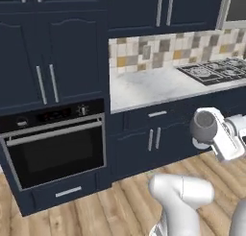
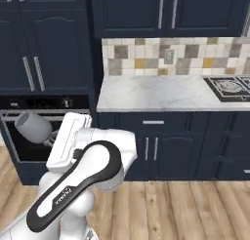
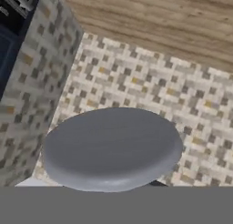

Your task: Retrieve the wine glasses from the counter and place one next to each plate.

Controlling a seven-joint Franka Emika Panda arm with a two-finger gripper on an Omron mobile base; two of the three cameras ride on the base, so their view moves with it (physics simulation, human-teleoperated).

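Wine glass (image 1: pixel 205 126), one of the greyish stemmed pair, is off the surface and carried in the air: in your left base view you see its rounded grey bowl at about 3 o'clock of the picture, tilted, set against the white hand of the arm, in front of the navy lower cabinet doors (image 1: pixel 153 139). In your right base view the same glass (image 2: pixel 32 126) sits at 9 o'clock, bowl pointing toward 10 o'clock, in front of the dark oven (image 2: pixel 29 136). Through the hand view you look straight onto the wine glass (image 3: pixel 113 148), a broad grey disc-like shape low in the picture at 6 o'clock that hides the fingertips. Your end effector (image 1: pixel 211 139) is pinched nearly together on the glass, low on it near the stem as far as you can tell; the fingers themselves are hidden behind the bowl and the hand. At 12 o'clock from the glass in the left base view lies the surface (image 1: pixel 153 86), white veined marble on navy cabinets, backed by the beige, brown and grey tile wall (image 1: pixel 158 50). A black gas hob (image 1: pixel 216 69) is set into the surface at 2 o'clock of that view. The oven (image 1: pixel 55 144) with its long bar handle stands at 9 o'clock, under tall navy cupboard doors (image 1: pixel 48 57). Below everything runs the wooden floor (image 1: pixel 110 206), and the white arm (image 2: pixel 83 180) rises at 7 o'clock of the right base view.
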